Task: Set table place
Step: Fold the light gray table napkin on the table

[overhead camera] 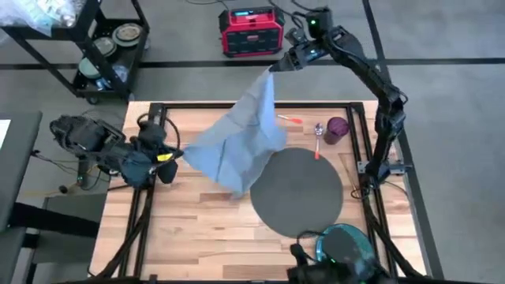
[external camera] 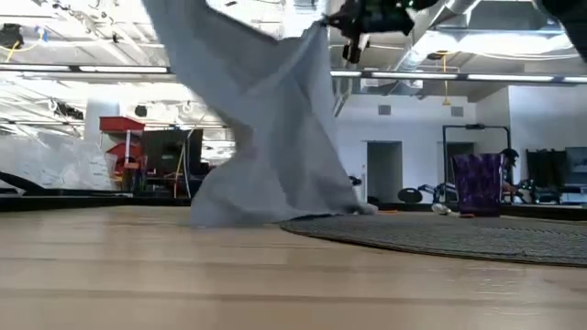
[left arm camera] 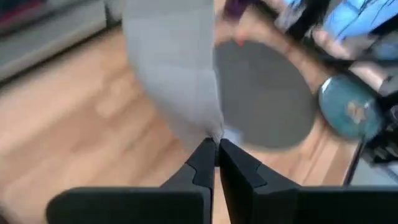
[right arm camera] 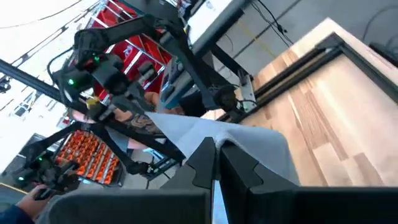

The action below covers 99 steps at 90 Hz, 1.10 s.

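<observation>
Napkin [overhead camera: 241, 134] stretches diagonally — my right gripper [overhead camera: 274, 66] clamps its upper-centre corner, my left gripper [overhead camera: 175, 155] clamps the left corner, its lower edge drags beside the mat [overhead camera: 297, 192].

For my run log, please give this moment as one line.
left gripper: shut on napkin corner | right gripper: shut on napkin, raised | napkin: stretched between both, over table | mat: bare

Off past the counter's far edge there's a red and black box [overhead camera: 250, 31] on the floor, plus a black wheeled cart [overhead camera: 106, 49] holding round dishes.
</observation>
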Tool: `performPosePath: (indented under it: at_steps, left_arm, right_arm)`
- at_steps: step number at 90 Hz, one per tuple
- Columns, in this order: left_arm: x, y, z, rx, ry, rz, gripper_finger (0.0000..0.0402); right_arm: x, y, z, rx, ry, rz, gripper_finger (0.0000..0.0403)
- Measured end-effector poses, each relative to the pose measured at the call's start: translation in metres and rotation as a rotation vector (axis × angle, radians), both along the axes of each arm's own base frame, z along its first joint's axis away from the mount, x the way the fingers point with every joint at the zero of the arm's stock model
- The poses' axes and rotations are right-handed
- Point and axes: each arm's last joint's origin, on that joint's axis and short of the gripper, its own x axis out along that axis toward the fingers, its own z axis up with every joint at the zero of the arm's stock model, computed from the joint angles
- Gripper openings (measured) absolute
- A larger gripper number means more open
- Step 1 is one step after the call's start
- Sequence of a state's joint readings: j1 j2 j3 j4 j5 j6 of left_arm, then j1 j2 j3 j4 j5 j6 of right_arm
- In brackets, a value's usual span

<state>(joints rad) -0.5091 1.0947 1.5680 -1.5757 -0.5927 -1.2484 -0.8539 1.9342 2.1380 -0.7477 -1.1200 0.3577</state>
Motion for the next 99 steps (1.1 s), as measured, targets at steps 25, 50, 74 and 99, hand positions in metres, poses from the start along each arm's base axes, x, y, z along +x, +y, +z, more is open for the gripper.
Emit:
performPosePath:
  at_steps: [25,50,74,99]
  left_arm:
    - [-0.031,0.016,-0.034,-0.083,0.026,0.049,0.0]
    - [-0.052,0.029,-0.033,-0.119,-0.031,0.062,0.0]
    - [-0.06,0.04,-0.032,-0.113,-0.019,0.073,0.0]
    - [-0.036,0.041,-0.036,-0.014,0.098,0.079,0.0]
  right_arm:
    - [0.022,-0.033,-0.039,0.057,0.014,-0.024,0.0]
    - [0.029,-0.062,-0.074,0.124,0.029,-0.04,0.0]
    - [0.028,-0.084,-0.06,0.12,-0.115,-0.049,0.0]
    - [0.018,-0.089,-0.065,0.213,-0.061,-0.054,0.0]
